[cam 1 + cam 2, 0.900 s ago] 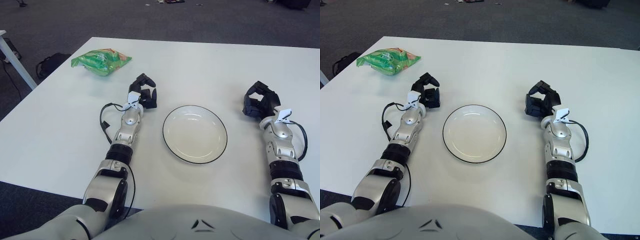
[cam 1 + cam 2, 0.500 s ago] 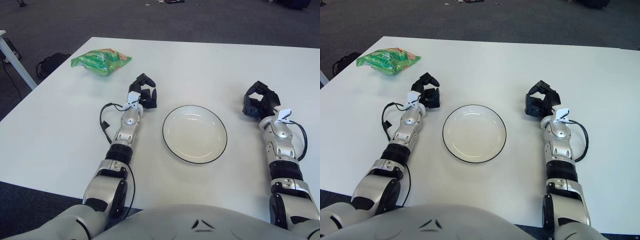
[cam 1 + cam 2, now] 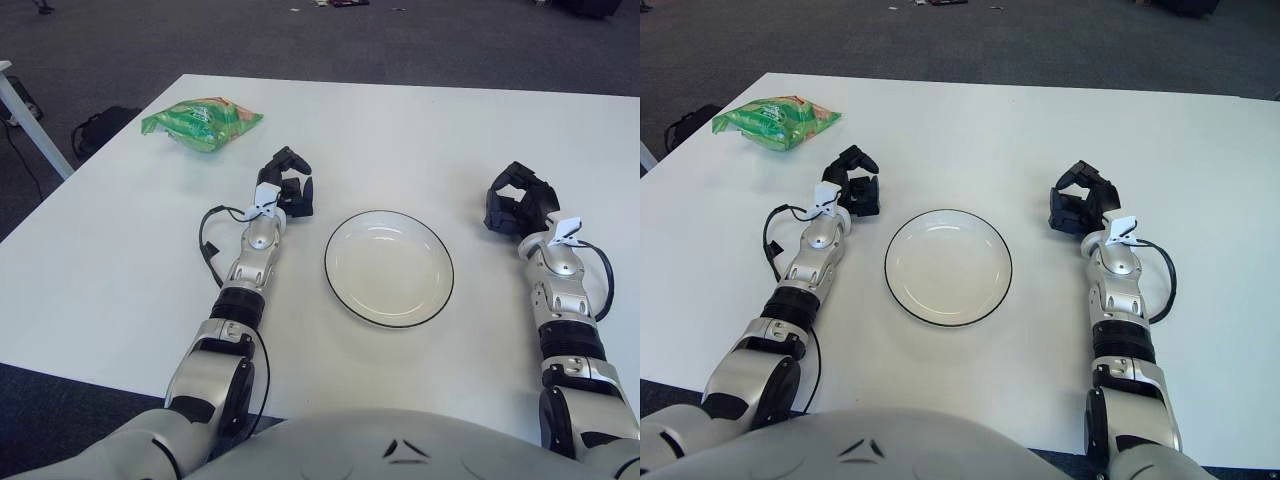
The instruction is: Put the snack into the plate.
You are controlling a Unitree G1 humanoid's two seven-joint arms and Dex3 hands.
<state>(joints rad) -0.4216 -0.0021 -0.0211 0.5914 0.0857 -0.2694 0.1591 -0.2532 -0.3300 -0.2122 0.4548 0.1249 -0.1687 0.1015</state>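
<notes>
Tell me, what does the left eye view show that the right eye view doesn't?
Only the left eye view shows a white table leg at the far left edge and the whole of the dark bag on the floor. Only the right eye view shows more bare table to the right of the right hand. Both show the green snack, the empty plate and the left hand, holding nothing.
</notes>
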